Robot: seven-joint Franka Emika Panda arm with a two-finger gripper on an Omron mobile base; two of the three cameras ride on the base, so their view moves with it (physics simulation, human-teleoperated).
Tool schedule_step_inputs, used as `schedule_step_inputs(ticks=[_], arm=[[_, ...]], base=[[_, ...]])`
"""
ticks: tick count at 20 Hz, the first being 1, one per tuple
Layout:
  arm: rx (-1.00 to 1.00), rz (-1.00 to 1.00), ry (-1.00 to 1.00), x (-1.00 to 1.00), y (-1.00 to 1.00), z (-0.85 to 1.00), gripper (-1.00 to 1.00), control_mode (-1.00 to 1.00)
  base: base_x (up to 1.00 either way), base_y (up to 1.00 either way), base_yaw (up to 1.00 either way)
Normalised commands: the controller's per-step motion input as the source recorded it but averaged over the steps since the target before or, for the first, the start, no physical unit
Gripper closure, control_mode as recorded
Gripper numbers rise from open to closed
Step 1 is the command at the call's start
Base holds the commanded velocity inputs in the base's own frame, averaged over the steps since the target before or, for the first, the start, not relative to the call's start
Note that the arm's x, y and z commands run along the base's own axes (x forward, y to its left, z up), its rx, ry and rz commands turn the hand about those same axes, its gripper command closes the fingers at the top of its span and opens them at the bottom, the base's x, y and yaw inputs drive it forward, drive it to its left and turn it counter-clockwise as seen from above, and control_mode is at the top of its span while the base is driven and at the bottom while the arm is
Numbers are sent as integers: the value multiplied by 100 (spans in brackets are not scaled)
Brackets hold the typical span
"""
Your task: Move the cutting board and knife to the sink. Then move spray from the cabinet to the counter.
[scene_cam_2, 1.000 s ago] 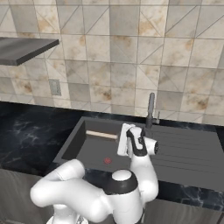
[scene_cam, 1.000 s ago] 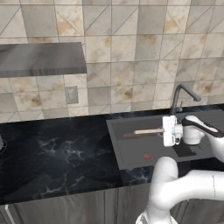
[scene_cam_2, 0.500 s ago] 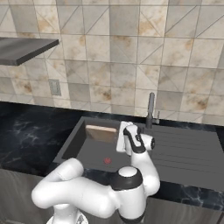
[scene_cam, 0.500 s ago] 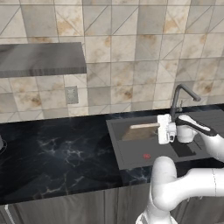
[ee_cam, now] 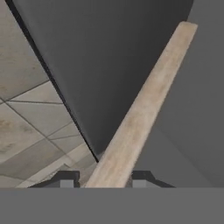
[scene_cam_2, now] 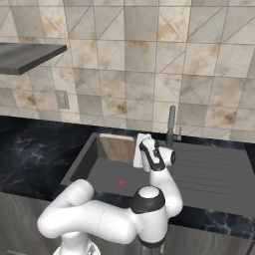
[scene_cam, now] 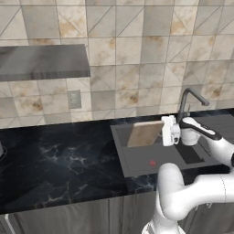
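The light-brown cutting board point(scene_cam: 144, 133) point(scene_cam_2: 117, 148) stands tilted inside the dark sink point(scene_cam: 151, 157) point(scene_cam_2: 97, 174), its top leaning toward the back wall. My gripper point(scene_cam: 163, 132) point(scene_cam_2: 138, 149) reaches in level from the right at the board's right edge. In the hand view that pale edge point(ee_cam: 144, 109) runs up between my fingertips, and the gripper point(ee_cam: 103, 179) is open, with a thin gap beside one tip. The knife, the spray and the cabinet are out of view. The black veined counter point(scene_cam: 55, 160) point(scene_cam_2: 30, 149) stretches left of the sink.
The curved grey faucet point(scene_cam: 189, 98) point(scene_cam_2: 172, 124) rises just behind my hand. A ribbed drainer point(scene_cam_2: 209, 164) lies right of the basin. A small red spot point(scene_cam: 152, 162) marks the sink floor. A grey hood-like slab point(scene_cam: 43, 61) juts from the tiled wall at upper left.
The board has tipped from lying edge-on and level to standing steeply on its edge. My hand has shifted slightly toward the back of the sink.
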Motion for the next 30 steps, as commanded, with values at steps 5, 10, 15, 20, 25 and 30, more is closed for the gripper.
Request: schedule_step_inputs(ticks=[5,10,15,20,25,30], arm=[[0,2,-18,21,0,-28,100,-100],[-1,5,-26,9,0,-28,100,-100],[-2,7,-32,2,0,-27,100,-100],[-7,3,-24,6,0,-38,100,-100],[-11,0,-8,5,0,-46,100,-100],[-15,0,-3,3,1,-47,100,-100]], base=[[0,0,0],[0,0,0],[0,0,0],[0,0,0],[0,0,0],[0,0,0]])
